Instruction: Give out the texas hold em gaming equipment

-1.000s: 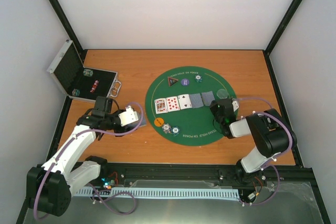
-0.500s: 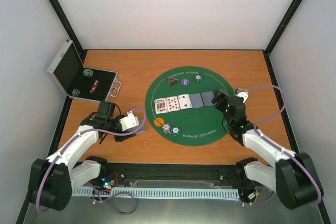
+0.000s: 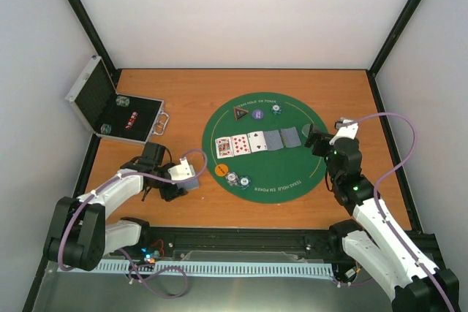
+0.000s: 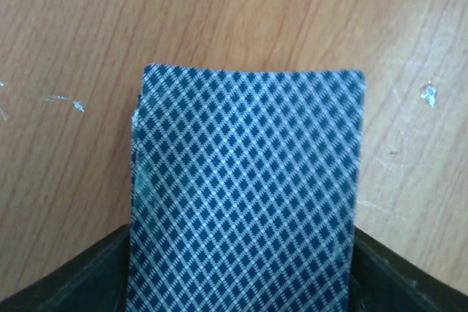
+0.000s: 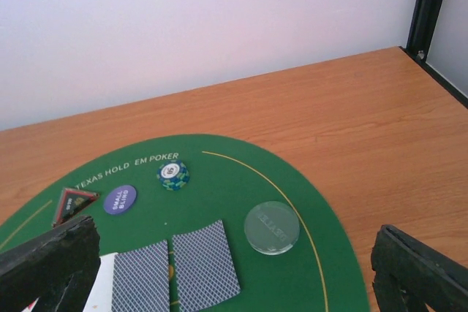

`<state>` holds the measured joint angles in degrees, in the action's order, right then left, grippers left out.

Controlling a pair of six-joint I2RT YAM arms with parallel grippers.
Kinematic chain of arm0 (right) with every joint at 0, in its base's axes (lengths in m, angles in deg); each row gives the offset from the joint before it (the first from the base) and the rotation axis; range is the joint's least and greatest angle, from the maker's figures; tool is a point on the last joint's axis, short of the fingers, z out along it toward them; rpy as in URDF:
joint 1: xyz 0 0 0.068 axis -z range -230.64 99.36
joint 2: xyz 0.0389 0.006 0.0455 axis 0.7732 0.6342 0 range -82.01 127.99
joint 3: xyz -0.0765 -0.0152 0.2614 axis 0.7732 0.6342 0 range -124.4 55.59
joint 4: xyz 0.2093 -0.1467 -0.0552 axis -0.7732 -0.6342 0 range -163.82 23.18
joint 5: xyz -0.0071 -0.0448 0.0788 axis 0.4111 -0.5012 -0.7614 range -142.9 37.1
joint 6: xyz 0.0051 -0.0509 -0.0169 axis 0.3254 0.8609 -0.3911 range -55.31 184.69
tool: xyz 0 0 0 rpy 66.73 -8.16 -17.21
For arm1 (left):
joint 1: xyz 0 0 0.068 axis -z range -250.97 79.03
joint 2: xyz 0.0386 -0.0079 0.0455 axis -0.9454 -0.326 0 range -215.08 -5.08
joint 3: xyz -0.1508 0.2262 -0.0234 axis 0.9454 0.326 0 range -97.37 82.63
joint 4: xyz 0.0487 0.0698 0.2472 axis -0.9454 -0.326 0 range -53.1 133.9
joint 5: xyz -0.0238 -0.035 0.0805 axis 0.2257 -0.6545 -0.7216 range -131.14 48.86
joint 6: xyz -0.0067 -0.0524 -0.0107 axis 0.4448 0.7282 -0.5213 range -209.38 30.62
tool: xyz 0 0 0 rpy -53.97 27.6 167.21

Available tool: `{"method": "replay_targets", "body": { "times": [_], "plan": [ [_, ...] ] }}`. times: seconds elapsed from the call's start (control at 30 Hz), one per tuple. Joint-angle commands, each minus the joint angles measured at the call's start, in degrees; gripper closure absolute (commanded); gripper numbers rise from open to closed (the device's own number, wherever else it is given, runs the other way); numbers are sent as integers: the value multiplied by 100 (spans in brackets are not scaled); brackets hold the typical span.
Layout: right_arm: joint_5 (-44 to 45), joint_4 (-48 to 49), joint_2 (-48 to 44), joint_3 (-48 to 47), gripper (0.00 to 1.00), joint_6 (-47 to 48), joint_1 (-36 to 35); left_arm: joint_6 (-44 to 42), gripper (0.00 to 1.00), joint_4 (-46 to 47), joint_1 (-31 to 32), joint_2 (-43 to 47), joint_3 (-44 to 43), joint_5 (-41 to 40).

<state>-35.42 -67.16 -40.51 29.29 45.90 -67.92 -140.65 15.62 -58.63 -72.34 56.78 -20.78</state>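
Cards (image 4: 245, 195) with blue-checked backs sit between the left gripper's opening jaws on bare wood beside the green mat (image 3: 289, 180) — likely a deck kept ready for dealing. Right gripper (image 3: 316, 141) hangs with jaws wide apart near the clear dealer disc (image 5: 272, 228) (lying at the mat's right edge); orange-brown table (image 3: 183, 93), white walls, black frame
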Motion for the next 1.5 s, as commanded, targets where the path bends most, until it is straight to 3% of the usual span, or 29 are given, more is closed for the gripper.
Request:
{"method": "replay_targets", "body": {
  "times": [0.0,0.13,0.53,0.63,0.77,0.9,1.0,1.1,1.17,1.27,1.37,1.47],
  "plan": [
    [-23,-292,-6,-161,0,458,73,55,23,192,41,-92,4,66],
    [-132,-208,40,-201,0,490,84,47,1,16,41,-12,-20,152],
    [-432,-229,122,-318,0,688,244,-121,0,-966,41,1078,-559,1203],
    [-577,-124,154,-310,0,741,329,171,0,-914,41,1373,-894,1415],
    [-992,322,149,-139,0,779,813,1411,0,150,12,1674,-1246,1092],
    [-1579,1170,224,257,0,580,1524,2428,0,1212,-101,1246,-1522,174],
    [-1766,2062,438,652,0,267,1895,2967,0,1969,-414,934,-1508,-298],
    [-1487,3042,786,1175,0,325,1975,3590,0,2676,-893,625,-1345,-168],
    [-1174,3776,1169,1521,0,536,1981,3804,0,3228,-1076,525,-1061,-260],
    [-969,4121,1458,1614,0,951,2008,3972,0,4652,-1393,655,-180,-487],
    [-1205,4641,1857,1739,0,1168,2008,4299,0,6277,-1686,471,748,-562],
    [-1297,5318,2440,1880,0,1206,2009,4596,0,7245,-1742,-45,1135,-651]
  ]
}}
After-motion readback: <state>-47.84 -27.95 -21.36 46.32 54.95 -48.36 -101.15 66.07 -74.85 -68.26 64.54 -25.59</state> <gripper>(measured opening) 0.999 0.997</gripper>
